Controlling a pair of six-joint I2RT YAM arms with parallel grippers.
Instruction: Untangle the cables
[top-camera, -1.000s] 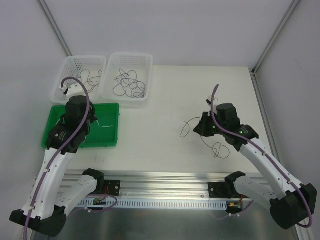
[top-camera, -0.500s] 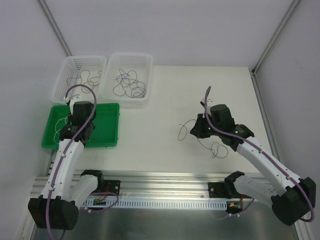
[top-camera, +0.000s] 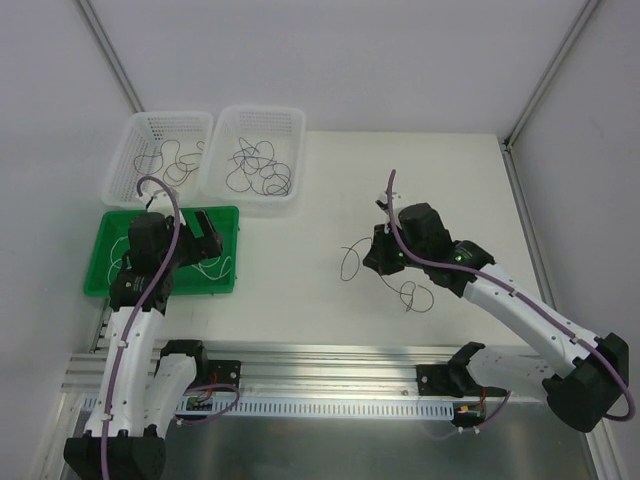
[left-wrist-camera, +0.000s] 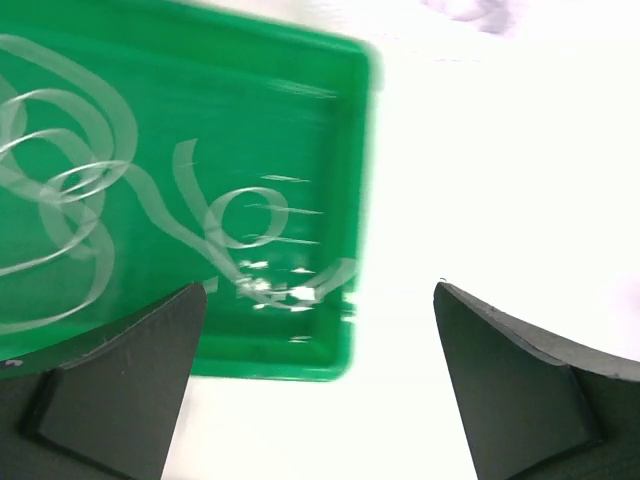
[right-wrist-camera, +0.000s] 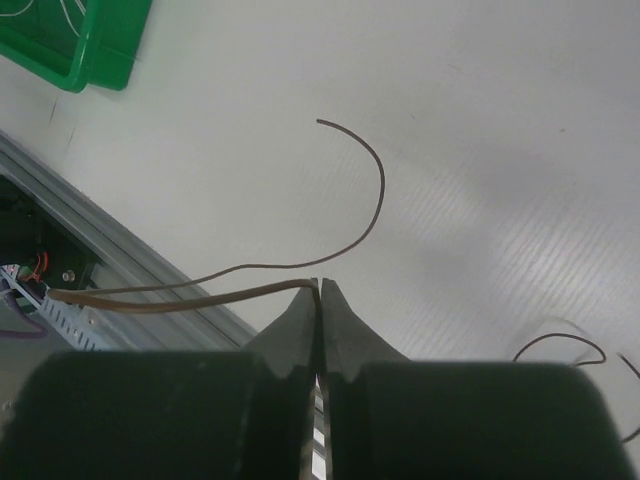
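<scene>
Brown cable (right-wrist-camera: 383, 190): thread-thin, a curl on one side and tangled loops on the other, pinched in the right gripper (right-wrist-camera: 319, 290), jaws closed on it, mid-bench (top-camera: 440, 170). White cables (left-wrist-camera: 60, 200) lie in loose loops in the green tray (left-wrist-camera: 362, 150) at the bench's left edge. Left gripper (left-wrist-camera: 320, 290) is over the tray's right edge, jaws wide, empty.

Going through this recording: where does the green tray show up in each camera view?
Top external: green tray at the left, mid-height.
Left wrist: the tray fills the upper left, two corners showing.
Right wrist: only a tray corner, top left.
Shared landmark: the white cable looped inside the tray.
</scene>
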